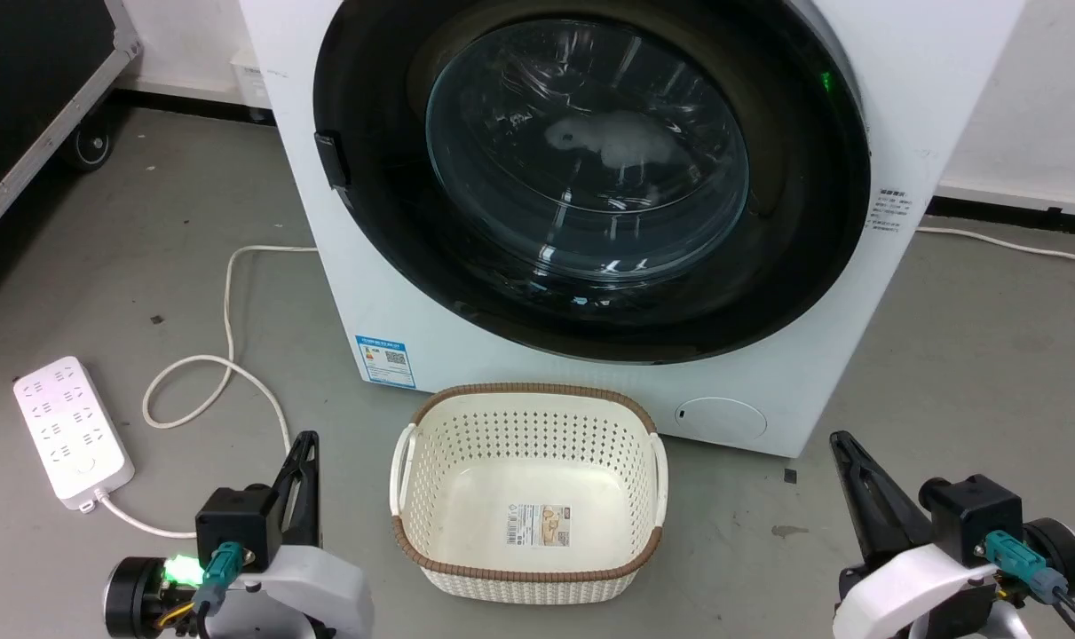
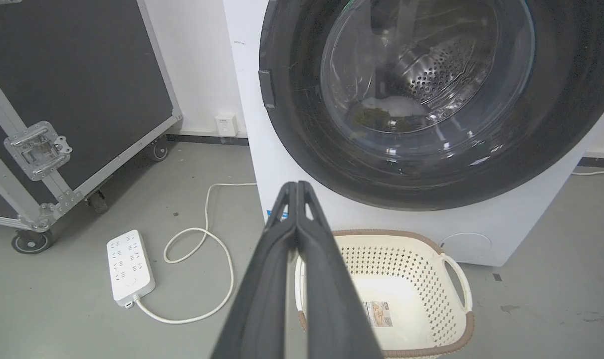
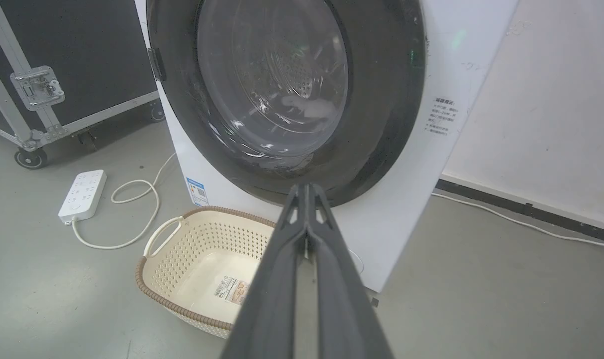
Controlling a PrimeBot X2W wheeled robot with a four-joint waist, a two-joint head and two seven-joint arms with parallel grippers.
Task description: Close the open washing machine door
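The washing machine door point(image 1: 803, 222), with its wide glossy black rim and domed glass centre, lies flat against the front of the white washing machine point(image 1: 342, 293). Its latch tab point(image 1: 328, 160) sits at the rim's left edge. Something pale point(image 1: 621, 142) shows behind the glass in the steel drum. My left gripper point(image 1: 306, 441) rests low at the lower left, fingers pressed together and holding nothing, well short of the machine. My right gripper point(image 1: 841, 439) is low at the lower right, also shut and empty. The door point(image 2: 556, 124) rises beyond my left gripper point(image 2: 298, 184). The door point(image 3: 381, 99) stands beyond my right gripper point(image 3: 306, 187).
A cream perforated basket point(image 1: 537, 388) with a brown rim stands on the grey floor just in front of the machine, between my two grippers. A white power strip point(image 1: 71, 430) and its looped cable point(image 1: 226, 355) lie at the left. A black wheeled flight case point(image 2: 82, 75) stands further left.
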